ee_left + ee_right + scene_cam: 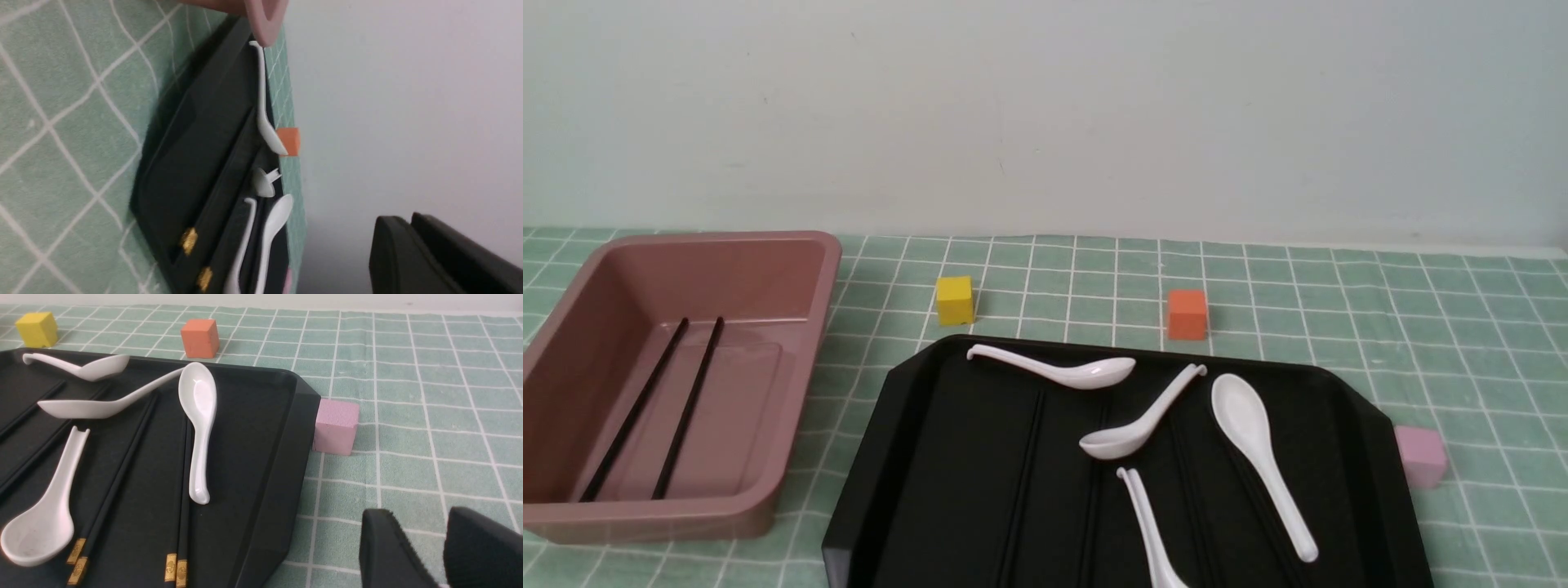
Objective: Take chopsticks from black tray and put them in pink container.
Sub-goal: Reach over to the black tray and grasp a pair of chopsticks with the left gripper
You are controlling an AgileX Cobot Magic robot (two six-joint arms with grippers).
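The black tray (947, 457) lies in the front middle of the table. Several black chopsticks (122, 473) with yellow tips (176, 567) rest on it among white spoons (198, 416); in the front view they barely show against the tray. The pink container (792, 392) stands to the tray's left, with two chopsticks (690, 404) lying side by side on its floor. My left gripper (408, 218) is shut on nothing, seen against the wall beside the tray (192, 163). Over the cloth right of the tray (286, 457), my right gripper (416, 522) is open and holds nothing. Neither gripper appears in the front view.
A yellow cube (954, 300) and an orange cube (1187, 314) sit just behind the tray. A small pale pink cube (1421, 456) touches the tray's right edge. Several white spoons (1258, 457) lie across the tray. A green checked cloth (1462, 343) covers the table up to the wall.
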